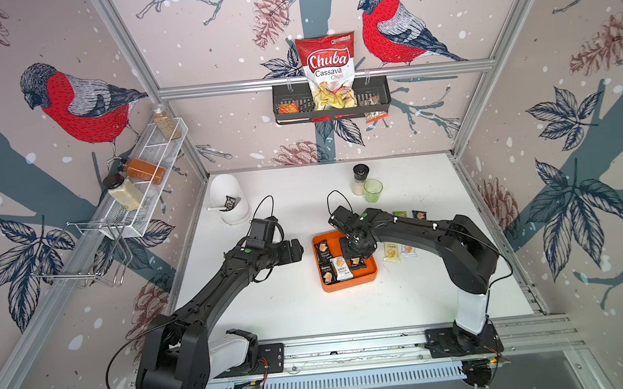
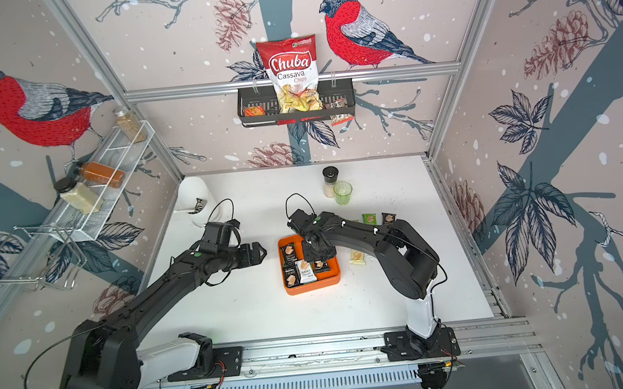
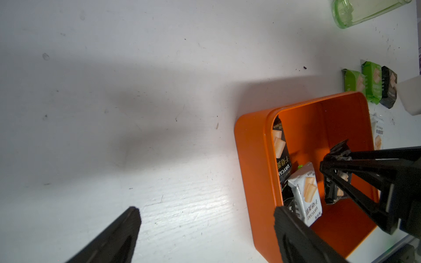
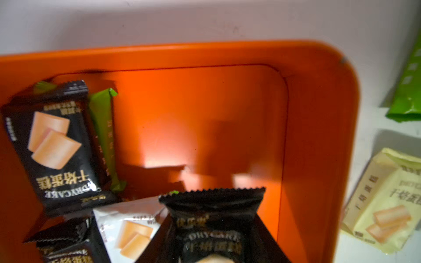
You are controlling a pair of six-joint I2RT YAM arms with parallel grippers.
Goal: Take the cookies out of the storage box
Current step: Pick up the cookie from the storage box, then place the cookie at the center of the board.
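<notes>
Box [image 1: 349, 283] rests mid-table [image 1: 292, 311], between my two arms. My left gripper [image 1: 296, 250] hovers just beside the box's left wall, jaws spread wide, holding nothing. My right gripper [image 3: 330, 162] reaches down into the box and pinches one black cookie [image 3: 333, 195]. Several cookies [image 1: 331, 266] lie against the box's left side. Other cookies [image 1: 391, 253] lie on the table near its right and far walls.
</notes>
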